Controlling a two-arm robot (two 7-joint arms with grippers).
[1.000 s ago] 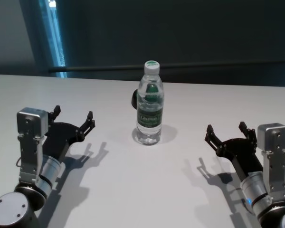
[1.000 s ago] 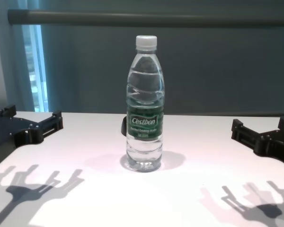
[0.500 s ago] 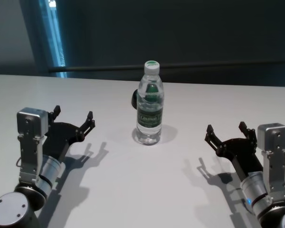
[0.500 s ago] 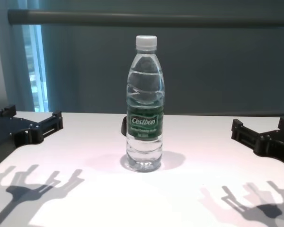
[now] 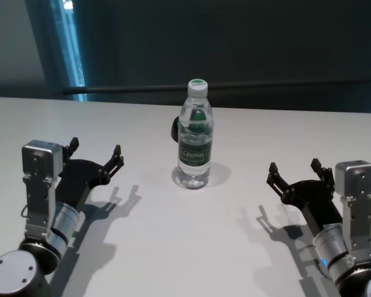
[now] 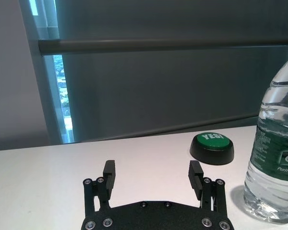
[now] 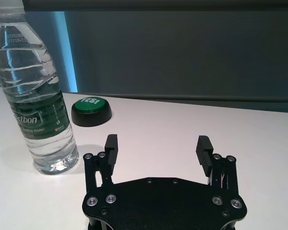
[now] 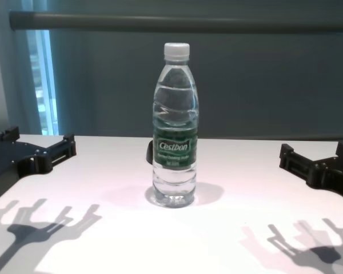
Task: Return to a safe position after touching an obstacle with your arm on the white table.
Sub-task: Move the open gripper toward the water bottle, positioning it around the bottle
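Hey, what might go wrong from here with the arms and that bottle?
The bottle stands tall and upright between the open left gripper and right gripper; an inward sweep by either arm would probably tip it. If it toppled backward, it might strike the green button behind it on the table.

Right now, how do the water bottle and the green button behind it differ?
The water bottle stands tall and upright at mid-table; the green button is a low, squat disc behind it. The bottle is clear plastic with a white cap and a dark green label band; the button is opaque, a green top on a black base. Both rest on the white table, untouched, with the left gripper and right gripper open and well clear.
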